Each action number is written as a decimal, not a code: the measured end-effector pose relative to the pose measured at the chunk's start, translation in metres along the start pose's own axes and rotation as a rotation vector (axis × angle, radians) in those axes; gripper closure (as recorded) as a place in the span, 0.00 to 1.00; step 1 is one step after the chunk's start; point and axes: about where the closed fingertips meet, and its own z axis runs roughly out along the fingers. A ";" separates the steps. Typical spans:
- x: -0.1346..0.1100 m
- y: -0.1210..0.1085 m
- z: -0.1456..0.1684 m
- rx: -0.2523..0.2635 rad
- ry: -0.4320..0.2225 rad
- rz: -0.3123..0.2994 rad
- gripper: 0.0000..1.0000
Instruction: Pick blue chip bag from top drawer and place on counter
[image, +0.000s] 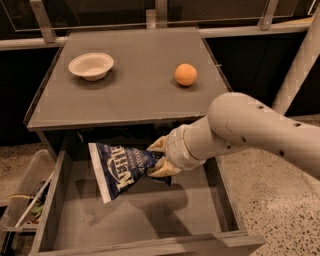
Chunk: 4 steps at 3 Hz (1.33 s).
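The blue chip bag, dark navy with white "Kettle" lettering and a white edge strip, hangs in the air over the open top drawer. My gripper is shut on the bag's right end and holds it just below the front edge of the counter. The bag's left end droops down toward the drawer bottom. The white arm reaches in from the right.
On the counter stand a shallow cream bowl at the left and an orange at the right. A clear plastic bin of clutter sits left of the drawer. Speckled floor lies to the right.
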 end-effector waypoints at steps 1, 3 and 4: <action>-0.023 -0.007 -0.025 0.016 0.039 -0.045 1.00; -0.058 -0.071 -0.116 0.152 0.086 -0.065 1.00; -0.058 -0.071 -0.116 0.151 0.086 -0.064 1.00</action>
